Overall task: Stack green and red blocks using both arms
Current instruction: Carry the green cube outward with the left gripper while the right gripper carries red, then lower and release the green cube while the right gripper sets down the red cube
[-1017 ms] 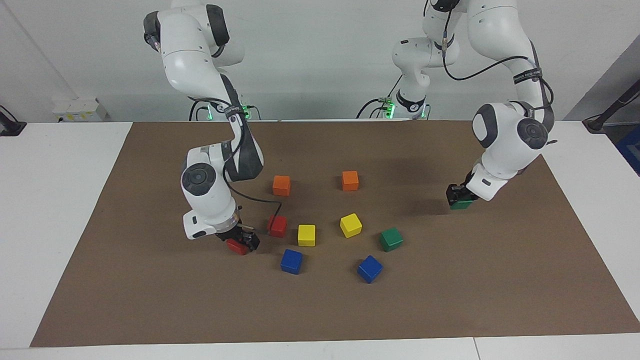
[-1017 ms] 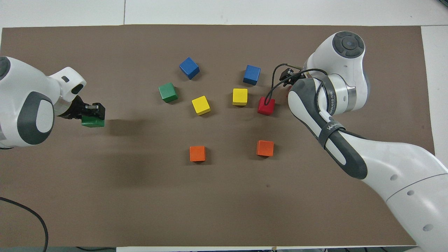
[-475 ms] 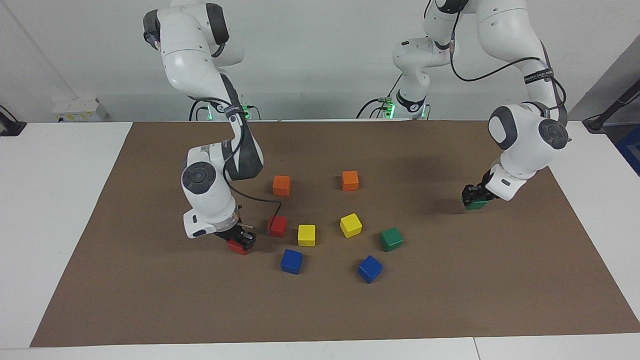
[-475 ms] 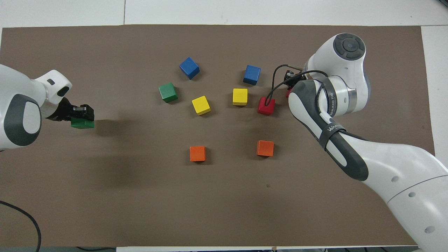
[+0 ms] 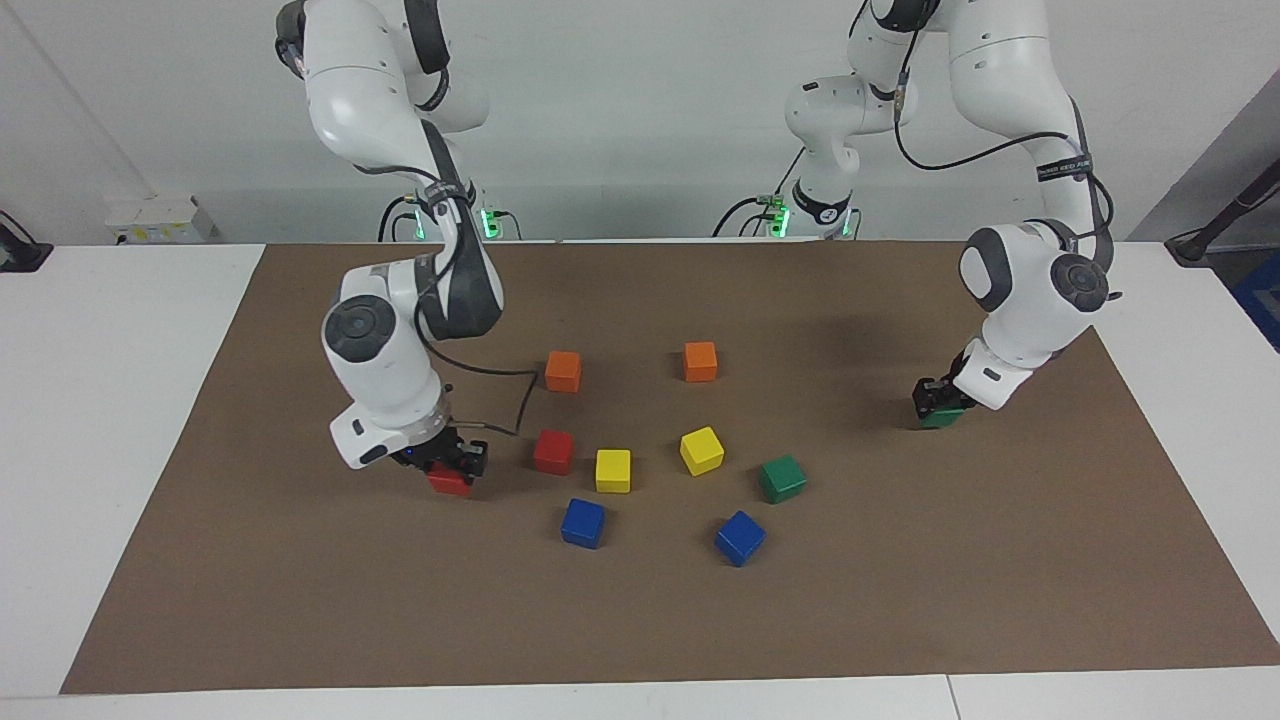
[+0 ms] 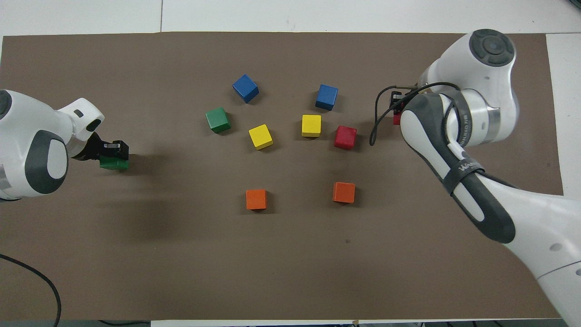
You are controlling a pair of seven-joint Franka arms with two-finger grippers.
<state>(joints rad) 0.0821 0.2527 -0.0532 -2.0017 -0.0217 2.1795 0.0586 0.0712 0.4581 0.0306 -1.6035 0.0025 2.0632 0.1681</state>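
Each gripper, left (image 5: 935, 402) and right (image 5: 455, 468), is clenching its jaws on a small matte cube, dark green (image 5: 940, 415) and bright red (image 5: 449, 482), positioning them low over the tabletop (image 5: 900, 600) as stack bases.

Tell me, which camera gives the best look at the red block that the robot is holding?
The facing view: the held red block shows plainly under the right end effector. In the overhead view the right arm's own forearm covers it, leaving only a red sliver.
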